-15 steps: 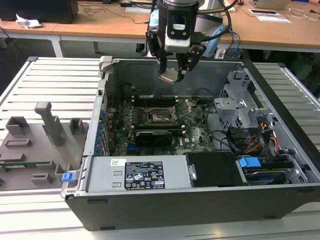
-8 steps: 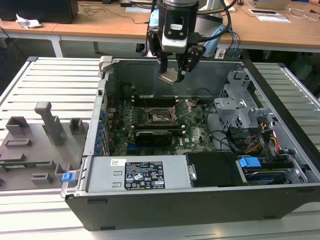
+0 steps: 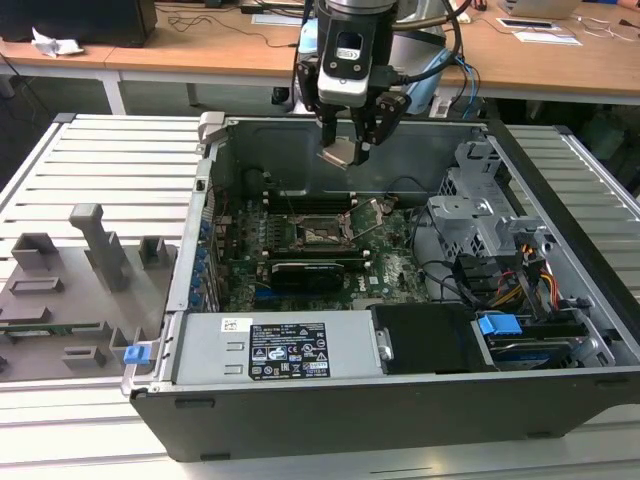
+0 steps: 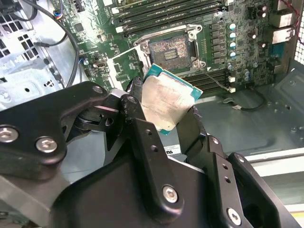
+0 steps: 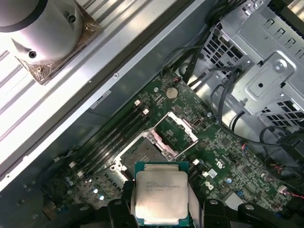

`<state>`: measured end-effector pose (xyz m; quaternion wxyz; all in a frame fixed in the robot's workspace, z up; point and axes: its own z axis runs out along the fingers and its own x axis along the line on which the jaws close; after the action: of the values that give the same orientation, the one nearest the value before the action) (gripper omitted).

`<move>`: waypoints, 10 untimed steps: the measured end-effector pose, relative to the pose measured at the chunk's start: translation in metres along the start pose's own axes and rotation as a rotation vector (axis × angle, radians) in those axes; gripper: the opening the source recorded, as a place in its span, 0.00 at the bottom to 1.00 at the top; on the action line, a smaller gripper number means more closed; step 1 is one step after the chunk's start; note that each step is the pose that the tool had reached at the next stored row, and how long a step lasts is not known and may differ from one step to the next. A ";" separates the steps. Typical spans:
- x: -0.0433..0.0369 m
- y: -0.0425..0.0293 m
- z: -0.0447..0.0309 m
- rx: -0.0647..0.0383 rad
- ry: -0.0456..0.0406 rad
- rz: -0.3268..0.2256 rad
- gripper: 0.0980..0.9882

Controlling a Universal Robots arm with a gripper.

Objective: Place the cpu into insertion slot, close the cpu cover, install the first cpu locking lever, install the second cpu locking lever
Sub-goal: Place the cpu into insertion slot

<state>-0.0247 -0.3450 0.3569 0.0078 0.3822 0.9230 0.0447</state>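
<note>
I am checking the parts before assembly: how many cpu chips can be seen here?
1. The cpu is clamped in the gripper, in the air over the motherboard; the insertion slot is empty. Others may be hidden.

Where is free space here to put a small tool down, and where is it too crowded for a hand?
Free: the slatted table, beyond the grey fixture plate on the exterior view's left of the computer case. Crowded: the insertion slot, hemmed by memory slots, cables and drive cage, with the gripper holding the cpu above.
</note>
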 end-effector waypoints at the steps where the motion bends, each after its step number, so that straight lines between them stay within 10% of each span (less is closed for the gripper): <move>1: 0.0000 0.0000 0.0001 0.000 -0.0009 0.010 0.49; 10: 0.0000 -0.0001 0.0004 -0.002 -0.0077 0.086 0.49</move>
<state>-0.0247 -0.3450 0.3564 0.0098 0.4217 0.9056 0.0443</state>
